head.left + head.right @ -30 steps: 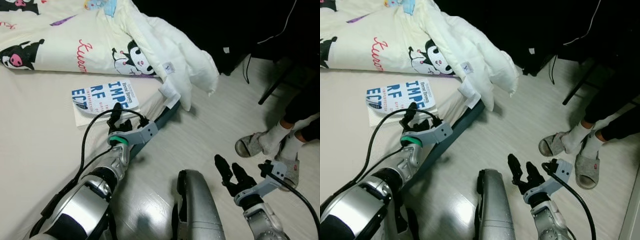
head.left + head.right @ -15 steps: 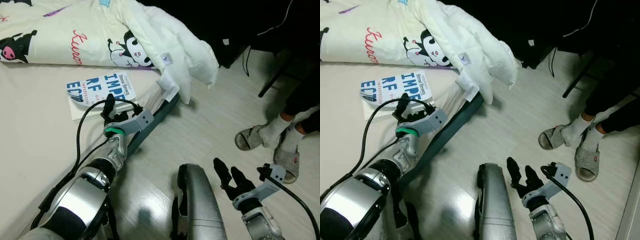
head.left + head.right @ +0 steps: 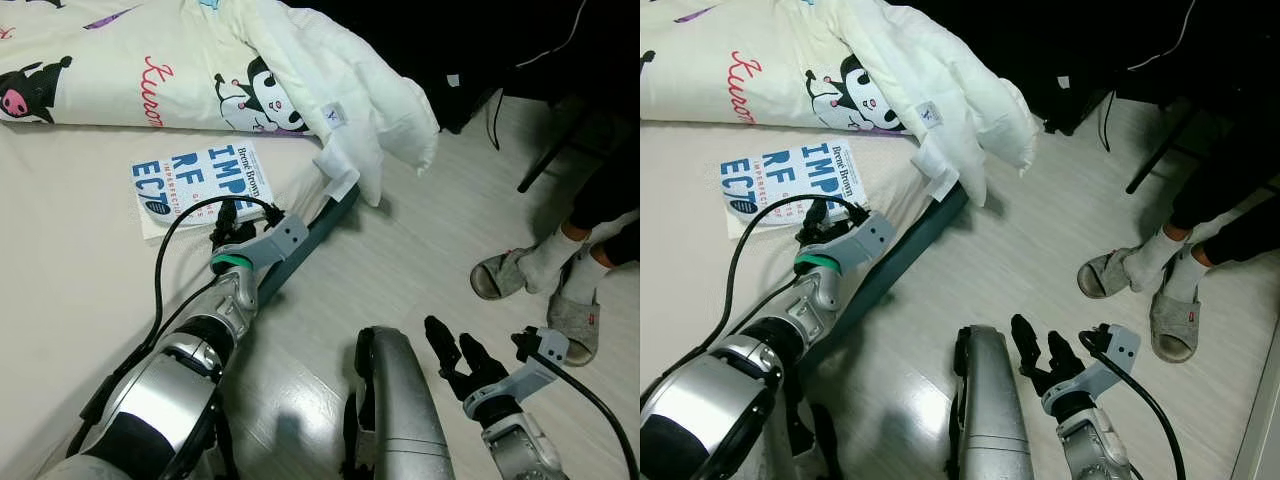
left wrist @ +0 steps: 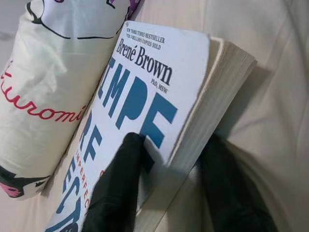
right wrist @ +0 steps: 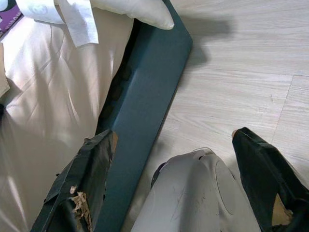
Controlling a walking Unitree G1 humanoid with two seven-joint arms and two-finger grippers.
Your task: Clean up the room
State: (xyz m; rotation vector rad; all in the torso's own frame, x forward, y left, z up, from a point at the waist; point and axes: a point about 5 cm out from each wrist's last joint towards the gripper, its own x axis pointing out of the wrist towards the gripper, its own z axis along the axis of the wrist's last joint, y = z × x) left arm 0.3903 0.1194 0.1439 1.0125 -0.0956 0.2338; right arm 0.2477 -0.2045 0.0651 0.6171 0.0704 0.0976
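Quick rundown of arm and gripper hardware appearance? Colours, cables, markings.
Both arms are silver metal with black joints. The left gripper has black fingers, a grey bracket, a green ring at the wrist and a looping black cable. The right gripper matches, minus a visible ring; the coating on its fingers is torn.

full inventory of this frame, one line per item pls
book: 1, white cover with blue lettering, flat on the bed by its edge
comforter: 1, cream with cartoon print, bunched on the bed, one corner hanging over the edge
bed sheet: 1, beige
bed frame: 1, dark teal, along the bed's edge
floor: pale wood planks
cables: several, thin, at the dark area across the floor
person's feet: 2, white socks in grey slippers, on the floor
left gripper: 1, black fingers open, one finger on the book's cover, the other beside its page edge
right gripper: 1, black fingers open, above the floor
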